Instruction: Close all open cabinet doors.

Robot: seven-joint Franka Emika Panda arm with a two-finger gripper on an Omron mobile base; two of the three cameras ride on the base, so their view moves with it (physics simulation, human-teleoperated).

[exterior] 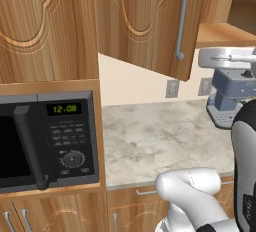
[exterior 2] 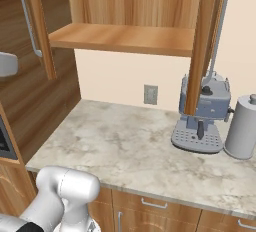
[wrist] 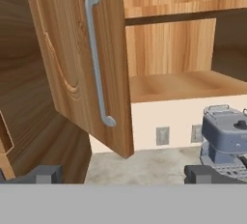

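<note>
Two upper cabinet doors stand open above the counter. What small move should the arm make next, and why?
Probably move the gripper forward toward the left cabinet door, to press its front face near the silver bar handle. The hand view shows this door swung out in front of the shelf, with the fingertips wide apart and not touching it.

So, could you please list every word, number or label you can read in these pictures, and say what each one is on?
"12:08" in green digits on the display of the black microwave.
The buttons on the microwave keypad carry marks too small to read.
The coffee machine, the wall outlets, the cabinet doors and the grey canister show no readable text.
</note>
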